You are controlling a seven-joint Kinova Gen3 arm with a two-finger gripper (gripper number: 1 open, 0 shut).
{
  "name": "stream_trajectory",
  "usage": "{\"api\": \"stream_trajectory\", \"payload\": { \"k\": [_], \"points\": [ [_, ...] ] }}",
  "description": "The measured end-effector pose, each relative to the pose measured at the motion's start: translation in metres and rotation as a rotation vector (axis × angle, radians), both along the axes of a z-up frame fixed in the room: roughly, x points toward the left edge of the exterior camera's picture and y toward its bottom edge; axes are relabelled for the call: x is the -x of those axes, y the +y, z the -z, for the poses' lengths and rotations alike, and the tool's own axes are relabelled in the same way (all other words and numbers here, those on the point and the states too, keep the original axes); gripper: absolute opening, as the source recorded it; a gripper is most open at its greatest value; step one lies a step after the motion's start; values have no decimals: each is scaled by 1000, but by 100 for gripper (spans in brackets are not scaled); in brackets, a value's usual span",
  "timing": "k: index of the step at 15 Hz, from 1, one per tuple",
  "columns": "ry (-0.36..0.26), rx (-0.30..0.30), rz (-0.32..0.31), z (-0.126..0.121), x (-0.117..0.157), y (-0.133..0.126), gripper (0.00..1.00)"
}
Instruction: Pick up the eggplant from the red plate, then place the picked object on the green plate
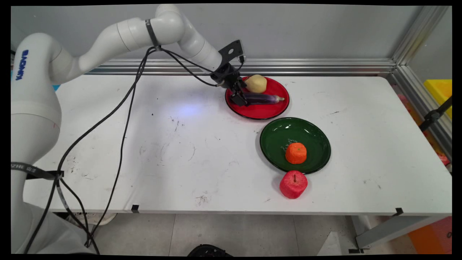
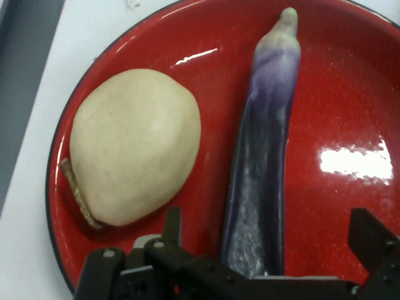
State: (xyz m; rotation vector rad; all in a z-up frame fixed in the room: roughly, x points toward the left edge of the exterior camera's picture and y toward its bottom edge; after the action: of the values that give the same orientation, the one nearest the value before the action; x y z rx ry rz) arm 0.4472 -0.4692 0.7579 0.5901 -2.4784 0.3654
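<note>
White desk (image 1: 180,151), scuffed, grey wall and aluminium rail behind. We see the tool (image 1: 239,96) down low over the left part of the red plate (image 1: 269,112), at the far side of the desk. Hand view: tool (image 2: 265,240) is spread wide, one finger (image 2: 172,226) on each side of the eggplant's thick end, other finger (image 2: 369,234) well off to its side. Nothing gripped; we see gaps between both fingers and the eggplant (image 2: 262,156).

Eggplant (image 1: 261,98) lies flat on the red plate (image 2: 350,94), long purple body, pale tip pointing away from the tool. Pale yellow potato-like piece (image 1: 256,83) sits on the same plate, just beside the eggplant, not touching it in hand view (image 2: 134,153).

Green plate (image 1: 314,133) sits nearer the camera, just beside the red one. Orange (image 1: 296,153) rests on it, toward its near edge. Red apple (image 1: 293,184) stands on the desk, just beside the green plate's near rim.
</note>
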Motion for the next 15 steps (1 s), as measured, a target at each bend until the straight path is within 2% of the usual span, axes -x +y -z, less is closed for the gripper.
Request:
{"api": "stream_trajectory", "payload": {
  "k": [4, 5, 15],
  "points": [
    [-1, 9, 11, 5, 3, -3, 100],
    [-1, 11, 13, 6, 4, -4, 0],
    [-3, 6, 21, 12, 6, -4, 0]
  ]
}}
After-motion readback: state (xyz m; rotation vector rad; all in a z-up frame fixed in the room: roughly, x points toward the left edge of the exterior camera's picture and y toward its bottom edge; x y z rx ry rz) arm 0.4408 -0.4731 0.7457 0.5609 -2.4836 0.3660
